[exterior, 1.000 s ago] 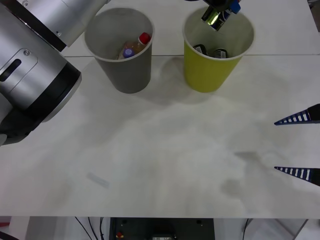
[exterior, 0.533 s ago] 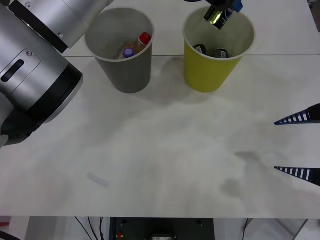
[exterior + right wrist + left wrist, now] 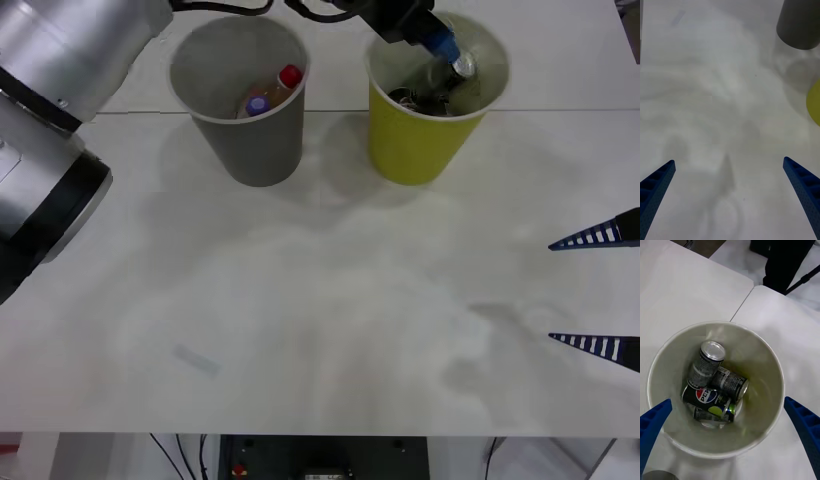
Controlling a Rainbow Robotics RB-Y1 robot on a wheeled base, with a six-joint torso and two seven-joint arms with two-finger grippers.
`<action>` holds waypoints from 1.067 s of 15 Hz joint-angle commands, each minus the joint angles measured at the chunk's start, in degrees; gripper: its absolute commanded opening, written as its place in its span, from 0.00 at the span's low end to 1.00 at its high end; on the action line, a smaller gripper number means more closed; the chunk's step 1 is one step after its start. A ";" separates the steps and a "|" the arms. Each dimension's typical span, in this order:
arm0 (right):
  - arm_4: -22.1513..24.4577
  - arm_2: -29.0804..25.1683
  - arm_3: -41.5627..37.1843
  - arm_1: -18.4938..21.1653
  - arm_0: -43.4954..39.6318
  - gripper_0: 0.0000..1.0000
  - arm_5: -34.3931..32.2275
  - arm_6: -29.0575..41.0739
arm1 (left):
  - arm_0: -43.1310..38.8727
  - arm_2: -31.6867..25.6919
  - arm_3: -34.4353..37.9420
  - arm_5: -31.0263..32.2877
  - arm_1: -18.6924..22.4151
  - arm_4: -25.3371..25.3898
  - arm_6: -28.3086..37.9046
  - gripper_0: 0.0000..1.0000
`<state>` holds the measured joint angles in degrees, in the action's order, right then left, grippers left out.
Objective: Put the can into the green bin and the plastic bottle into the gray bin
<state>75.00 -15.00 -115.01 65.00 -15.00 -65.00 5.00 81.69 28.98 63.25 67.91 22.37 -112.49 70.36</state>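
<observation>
At the top of the front view, the left hand (image 3: 440,45) hangs spread wide and empty over the green bin (image 3: 425,140), where the can (image 3: 710,360) leans on others. The gray bin (image 3: 250,130) holds bottles. The right hand (image 3: 600,290) waits open at the table (image 3: 320,330) edge, lower right. Pulling away low could clip the rim and tip the bin.

The left arm reaches across to the far right, its left gripper (image 3: 730,438) hanging wide open with nothing between the fingers. The right gripper (image 3: 598,290) waits at the near right edge, fingers spread apart.
</observation>
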 commanded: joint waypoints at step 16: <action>0.00 0.00 0.01 0.00 0.00 1.00 0.00 0.00 | -50.05 -30.91 46.09 14.44 32.30 17.92 -35.47 1.00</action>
<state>75.00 -15.00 -115.00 65.00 -15.00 -65.00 5.00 34.50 -0.31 107.88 82.32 54.69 -94.79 36.60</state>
